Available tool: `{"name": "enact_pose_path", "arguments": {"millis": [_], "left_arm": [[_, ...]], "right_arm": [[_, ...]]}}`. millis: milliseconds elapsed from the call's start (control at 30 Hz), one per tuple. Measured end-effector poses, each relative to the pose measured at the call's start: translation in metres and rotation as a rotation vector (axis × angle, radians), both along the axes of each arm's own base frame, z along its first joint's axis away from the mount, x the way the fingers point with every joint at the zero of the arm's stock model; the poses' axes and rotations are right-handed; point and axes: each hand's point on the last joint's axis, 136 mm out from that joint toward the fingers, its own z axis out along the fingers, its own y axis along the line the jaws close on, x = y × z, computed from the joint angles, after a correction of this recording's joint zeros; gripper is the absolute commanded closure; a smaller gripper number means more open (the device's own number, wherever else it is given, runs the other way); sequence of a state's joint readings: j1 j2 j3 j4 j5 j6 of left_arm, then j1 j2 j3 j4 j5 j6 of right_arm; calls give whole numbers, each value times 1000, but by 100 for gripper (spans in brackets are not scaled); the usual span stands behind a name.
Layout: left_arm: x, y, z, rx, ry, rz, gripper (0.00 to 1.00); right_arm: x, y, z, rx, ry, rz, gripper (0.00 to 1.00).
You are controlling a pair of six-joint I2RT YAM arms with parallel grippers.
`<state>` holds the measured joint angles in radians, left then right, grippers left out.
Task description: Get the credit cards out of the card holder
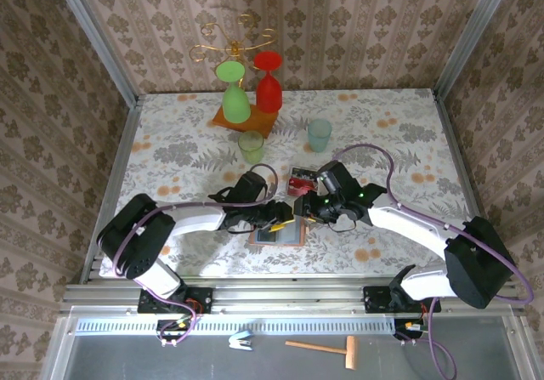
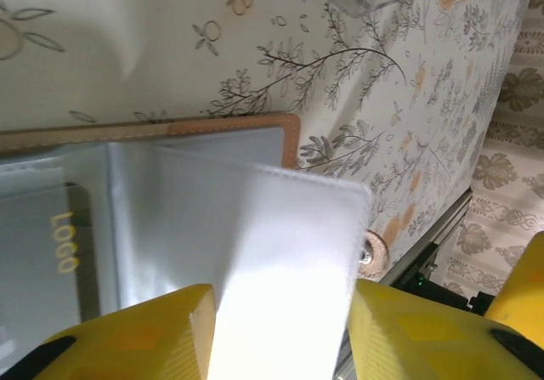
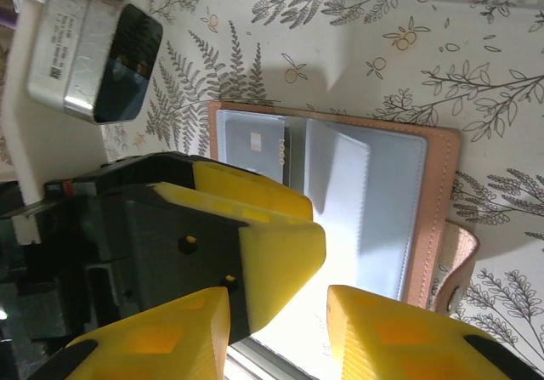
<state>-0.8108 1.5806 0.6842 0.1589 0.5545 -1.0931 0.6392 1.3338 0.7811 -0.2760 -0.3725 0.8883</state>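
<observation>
Both my left gripper (image 2: pixel 280 299) and right gripper (image 3: pixel 279 299) hang parted, empty, above the open tan leather card holder (image 3: pixel 438 193); next I should pinch the grey card (image 2: pixel 38 261) pocketed beneath.

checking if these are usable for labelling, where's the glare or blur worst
Left wrist: a clear sleeve of the card holder blows out to white near the lens, and the yellow fingers are soft. Right wrist: a similar white patch low in frame. Top external: evenly lit and sharp.

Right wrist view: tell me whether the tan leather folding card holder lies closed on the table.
No, the card holder lies open, its grey-blue inner pockets facing up.
</observation>
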Motion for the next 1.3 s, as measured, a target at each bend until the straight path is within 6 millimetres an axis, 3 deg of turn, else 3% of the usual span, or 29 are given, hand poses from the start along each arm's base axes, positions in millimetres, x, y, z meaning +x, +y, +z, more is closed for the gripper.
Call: {"name": "enact_pose_path", "arguments": {"millis": [667,1000,1300], "left_arm": [[1,-4,1,-13,-6,0,53],[-2,0,-15,33,35,-2,53],[0,-2,-11,34,35,-4,53]], "right_arm": [[-3,-2,-4,-5,11,-3,66],[-5,-4,-8,-10,20,-5,66],[-4,-3,-7,-7,16,-6,66]]}}
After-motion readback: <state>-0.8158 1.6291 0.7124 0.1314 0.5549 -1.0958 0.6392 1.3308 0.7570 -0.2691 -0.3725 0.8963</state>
